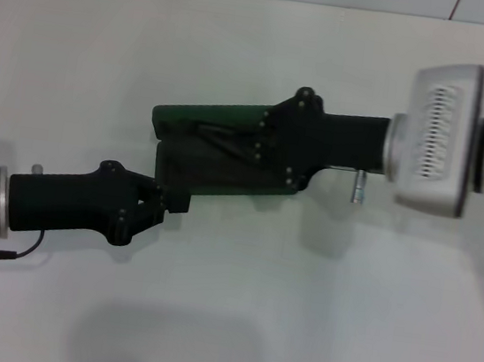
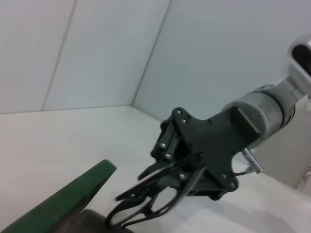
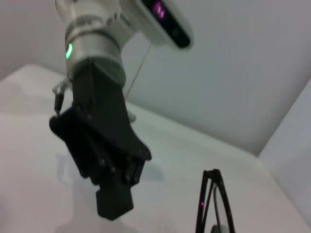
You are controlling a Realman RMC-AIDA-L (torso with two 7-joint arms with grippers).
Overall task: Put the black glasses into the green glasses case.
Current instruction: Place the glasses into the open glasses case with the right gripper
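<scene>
Black glasses (image 3: 214,204) under right end effector (image 1: 221,138), above green glasses case (image 1: 179,117)

Both arms end in silver metal cylinders carrying matte black angular grippers studded with small screws. The left gripper (image 1: 168,200) has a green ring light at its wrist and a thin black cable with a metal plug. The right gripper (image 1: 221,138) sits behind a white ribbed housing with black bands.
</scene>
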